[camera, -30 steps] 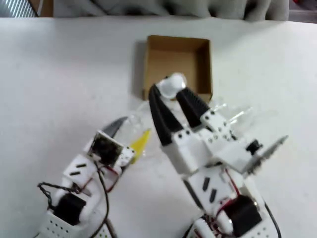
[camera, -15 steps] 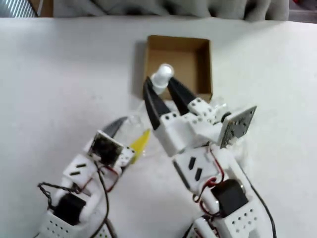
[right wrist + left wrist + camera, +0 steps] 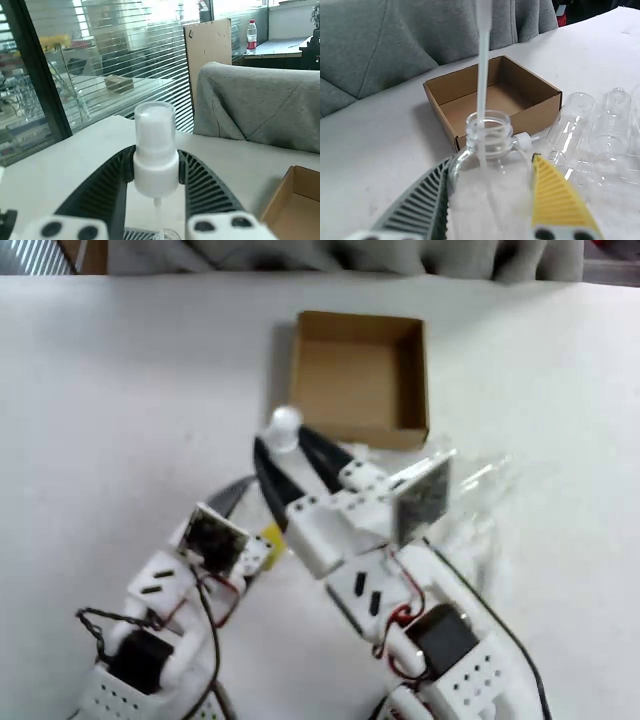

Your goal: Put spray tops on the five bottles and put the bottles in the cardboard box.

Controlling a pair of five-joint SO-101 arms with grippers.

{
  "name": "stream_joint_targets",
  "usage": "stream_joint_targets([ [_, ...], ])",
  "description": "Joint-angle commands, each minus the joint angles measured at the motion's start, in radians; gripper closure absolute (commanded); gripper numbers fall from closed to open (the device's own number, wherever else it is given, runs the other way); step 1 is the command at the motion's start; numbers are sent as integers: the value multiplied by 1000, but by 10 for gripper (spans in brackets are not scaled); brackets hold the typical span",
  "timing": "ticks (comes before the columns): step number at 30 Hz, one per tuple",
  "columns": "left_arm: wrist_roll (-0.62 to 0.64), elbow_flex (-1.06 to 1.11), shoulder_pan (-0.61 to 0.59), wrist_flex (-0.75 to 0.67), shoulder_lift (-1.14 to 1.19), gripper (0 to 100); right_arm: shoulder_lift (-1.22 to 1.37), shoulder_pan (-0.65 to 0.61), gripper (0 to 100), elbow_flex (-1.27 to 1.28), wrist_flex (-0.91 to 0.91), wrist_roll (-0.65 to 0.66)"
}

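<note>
1. My right hand (image 3: 283,438): black fingers closed on the collar of a white spray top (image 3: 283,426), its head pointing up. In the high view it sits at 7 o'clock from the box (image 3: 360,375), just off the box's near corner

2. Tube (image 3: 482,75): thin and white. It hangs straight down from the spray top and passes through the open neck of the bottle (image 3: 489,131). The spray top itself is held above the neck, not seated on it

3. My left hand (image 3: 492,162): one grey finger and one yellow finger, clamped on either side of the bottle just under its neck. The bottle is clear and upright. In the high view this hand lies at 7 o'clock from my right hand, whose fingers cross over it

4. Box: brown cardboard, open at the top, at 12 o'clock on the bench (image 3: 120,390), beyond the bottle I hold

5. Spare bottles (image 3: 470,480): several, clear, without tops, lying on their sides on the bench at 5 o'clock from the box and 3 o'clock from my right hand

6. Bench: white, carrying all of the above
</note>
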Motion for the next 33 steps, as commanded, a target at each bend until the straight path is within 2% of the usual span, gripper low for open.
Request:
stream_joint_targets([
  [1,9,-15,-39,-32,-18,928,5,-30,978,2,-12,38],
  [13,9,-18,-41,-34,-18,928,15,-71,976,2,61,38],
  [15,9,-21,-41,-34,-18,928,15,-74,947,0,82,38],
  [20,11,-35,-41,-26,-18,928,13,-73,800,0,104,34],
  [26,11,-35,-42,-26,-18,928,5,-67,794,-32,140,-9],
  [33,11,-37,-42,-26,-18,928,4,59,819,-123,236,-5],
])
